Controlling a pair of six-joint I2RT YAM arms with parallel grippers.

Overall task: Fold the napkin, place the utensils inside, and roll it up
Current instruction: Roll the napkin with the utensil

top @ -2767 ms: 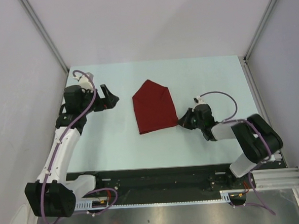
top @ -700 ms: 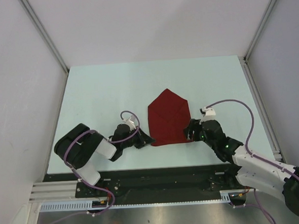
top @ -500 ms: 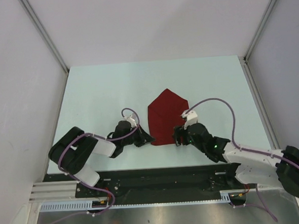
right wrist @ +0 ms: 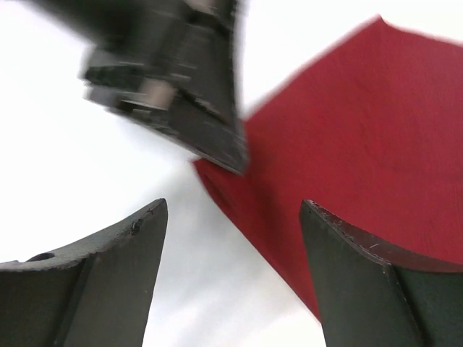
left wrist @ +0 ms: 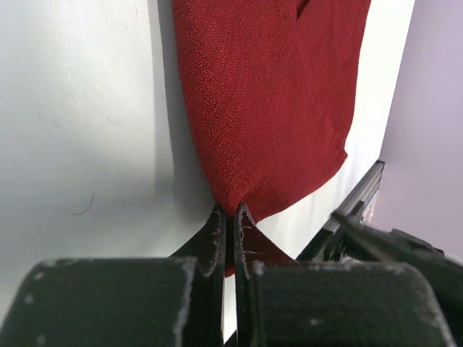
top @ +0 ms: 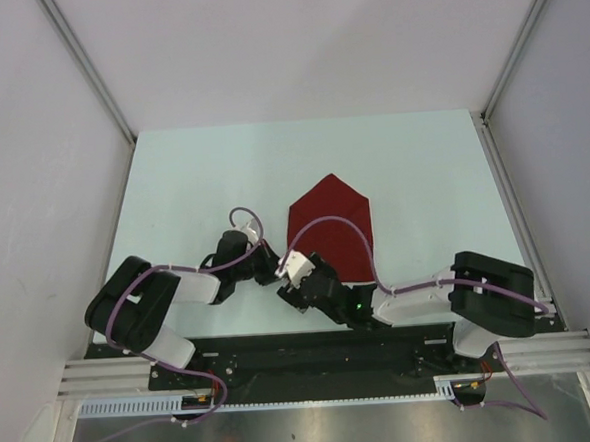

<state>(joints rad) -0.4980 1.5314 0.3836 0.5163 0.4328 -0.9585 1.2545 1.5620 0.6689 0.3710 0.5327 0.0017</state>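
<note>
The napkin (top: 332,229) is a dark red cloth lying folded on the pale table, with a point toward the far side. My left gripper (top: 276,271) is shut on its near left corner. In the left wrist view the cloth (left wrist: 268,108) bunches into the closed fingertips of the left gripper (left wrist: 228,214). My right gripper (top: 291,283) is open right beside that corner. In the right wrist view the right gripper (right wrist: 233,217) has its fingers wide apart over bare table and the napkin (right wrist: 362,144) edge, with the blurred left gripper (right wrist: 181,87) just ahead. The utensils are out of view.
A black rail (top: 313,348) runs along the table's near edge just behind both grippers. Grey walls enclose the table (top: 202,177) on the left, right and far sides. The two grippers are almost touching.
The left gripper has closed on the napkin's near left corner. The right arm has swung left along the napkin's near edge to that same corner, its jaws opening wider.
</note>
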